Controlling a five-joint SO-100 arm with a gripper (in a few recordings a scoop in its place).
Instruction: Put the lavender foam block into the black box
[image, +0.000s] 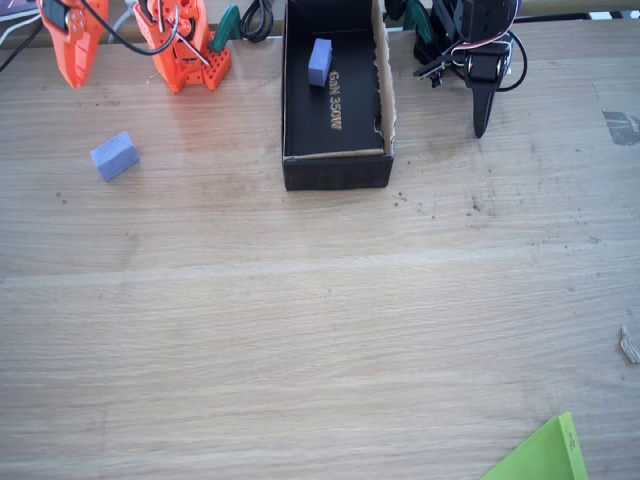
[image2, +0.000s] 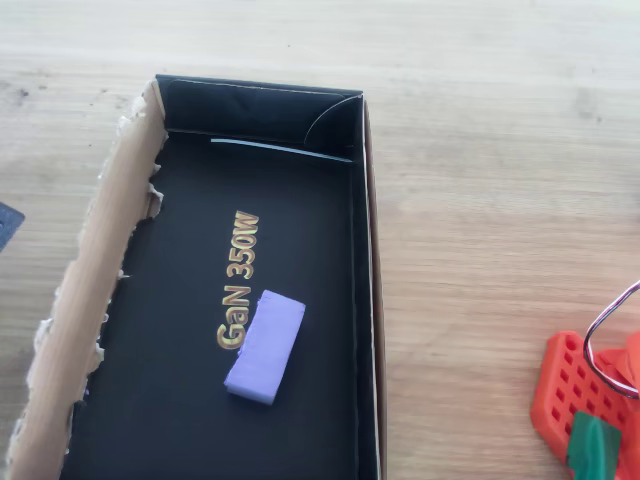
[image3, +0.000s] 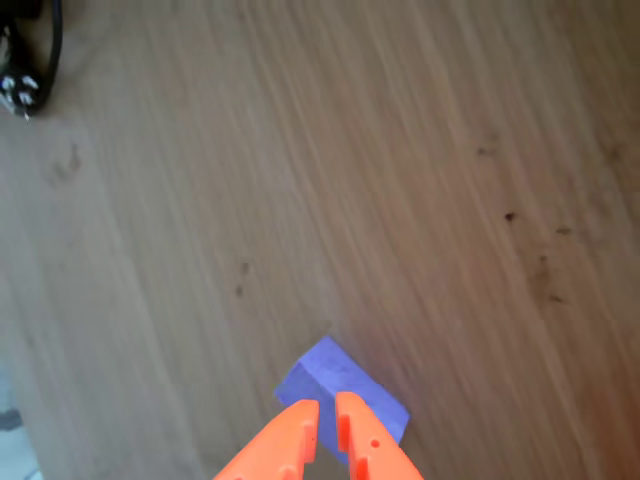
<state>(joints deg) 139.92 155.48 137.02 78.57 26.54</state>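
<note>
The lavender foam block (image: 115, 155) lay on the counter (image: 320, 330), well left of the black box (image: 335, 170) in the fixed view, long axis tilted up-right. The orange end effector (image3: 328, 412) hovered over it, fingers nearly together, gripping nothing.

A wooden surface (image: 320, 320) is seen from the fixed view. The black box (image: 337, 172) is set near the far edge, its ragged brown cardboard edge (image: 384, 80) on the picture's right, and gold "GaN 350W" lettering (image: 336, 100) is printed on its floor. A longer lavender foam block (image: 320, 61) is laid inside it, left of the lettering. The lavender foam block (image: 115, 155) is found on the bare surface, well apart from the box to the left. The orange arm (image: 180, 40) is placed at the top left, beyond that block. A green sheet corner (image: 545, 455) is seen at the bottom right.
</note>
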